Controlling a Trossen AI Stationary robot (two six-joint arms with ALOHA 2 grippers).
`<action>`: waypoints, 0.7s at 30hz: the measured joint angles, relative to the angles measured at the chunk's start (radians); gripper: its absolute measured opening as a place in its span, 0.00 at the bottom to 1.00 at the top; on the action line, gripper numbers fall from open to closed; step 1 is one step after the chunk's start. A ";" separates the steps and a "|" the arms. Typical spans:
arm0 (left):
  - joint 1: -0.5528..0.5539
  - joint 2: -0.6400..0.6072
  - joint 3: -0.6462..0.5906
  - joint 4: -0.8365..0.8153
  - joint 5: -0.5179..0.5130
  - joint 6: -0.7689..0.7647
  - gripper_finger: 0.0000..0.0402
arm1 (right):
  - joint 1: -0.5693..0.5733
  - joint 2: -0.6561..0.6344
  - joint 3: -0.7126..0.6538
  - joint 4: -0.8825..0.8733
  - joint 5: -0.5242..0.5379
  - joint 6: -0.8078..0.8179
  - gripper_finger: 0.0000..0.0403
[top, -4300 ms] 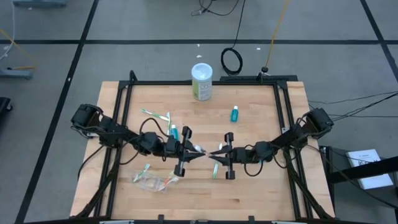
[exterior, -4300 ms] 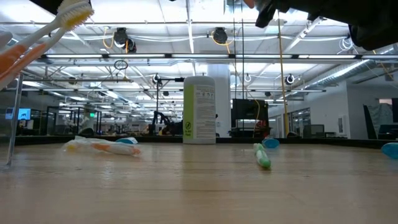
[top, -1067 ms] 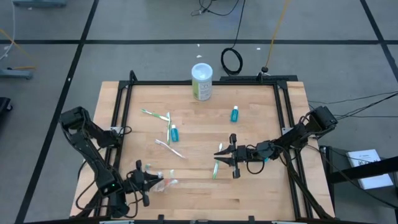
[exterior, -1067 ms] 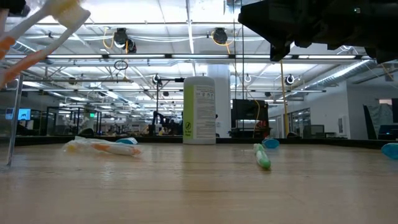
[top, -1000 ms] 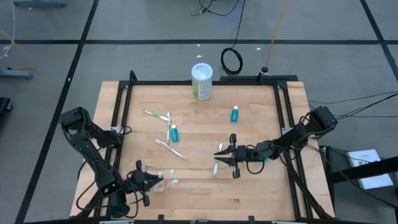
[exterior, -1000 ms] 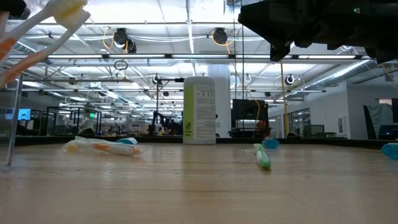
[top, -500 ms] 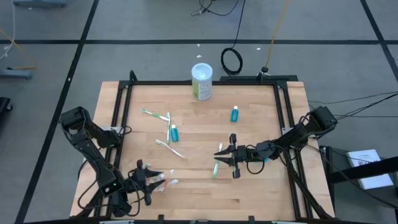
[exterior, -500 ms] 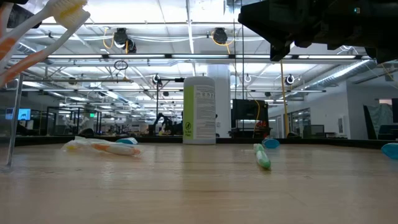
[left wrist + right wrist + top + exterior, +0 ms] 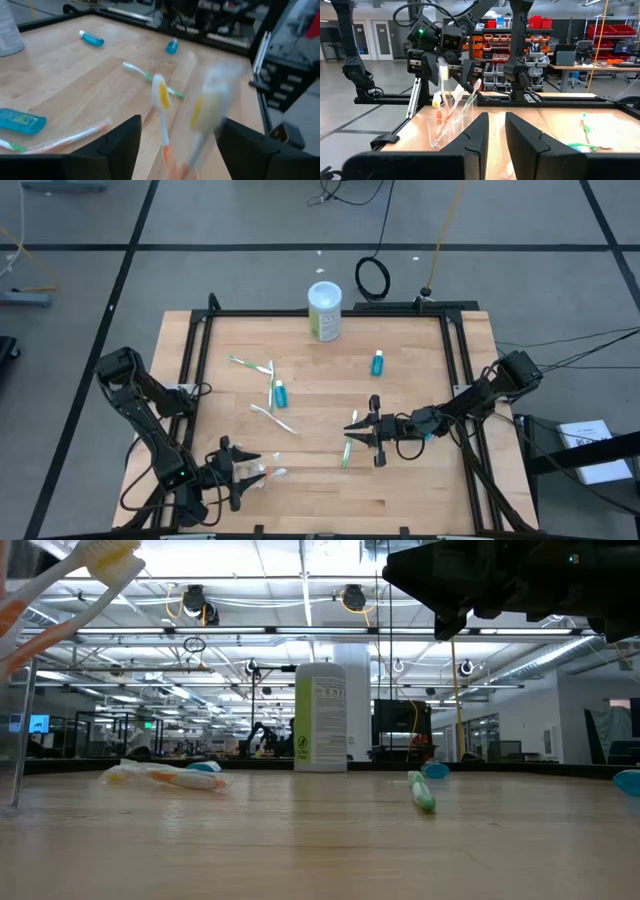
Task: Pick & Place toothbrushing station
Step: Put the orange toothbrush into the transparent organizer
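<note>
Toothbrushes [image 9: 451, 106] stand bristles-up in a small clear plastic cup [image 9: 449, 125] near the front left corner of the wooden table [image 9: 320, 500], several white and orange handles leaning together inside it; the right wrist view shows the cup upright on the boards. The left gripper [image 9: 243, 471] sits right at the cup with its fingers [image 9: 120, 147] spread wide apart, one on each side of the brush heads and touching none of them as far as the left wrist view shows, where an orange-and-white brush [image 9: 160, 107] rises between the dark fingers and a second one beside it is blurred. The rest of the set lies scattered on the table: a white and green toothbrush [image 9: 248, 363] toward the back left, a small teal tube [image 9: 281, 393] with a white cap just beside another brush [image 9: 271, 419] near the middle, a second teal tube [image 9: 377, 362] farther back on the right, and a green toothbrush [image 9: 346, 451] lying flat near the centre. The right gripper [image 9: 352, 429] hangs over the middle of the table close to that green brush, its fingers [image 9: 472, 135] drawn nearly together with only a narrow gap and nothing between them. A white-and-green canister [image 9: 324, 311] stands upright at the back edge of the table, well apart from both arms.
</note>
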 joint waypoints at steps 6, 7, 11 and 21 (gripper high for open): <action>0.012 0.001 0.000 -0.023 0.016 -0.005 0.64 | 0.000 0.000 0.000 0.000 -0.001 0.000 0.14; 0.015 0.001 0.000 -0.022 0.015 -0.006 0.64 | 0.000 0.000 0.000 0.000 -0.002 0.000 0.14; 0.016 -0.004 0.000 -0.019 -0.019 0.001 0.64 | 0.000 0.000 0.000 0.000 -0.002 0.000 0.14; 0.017 -0.152 0.000 -0.020 -0.098 0.190 0.64 | 0.000 0.000 0.000 0.000 -0.002 0.008 0.14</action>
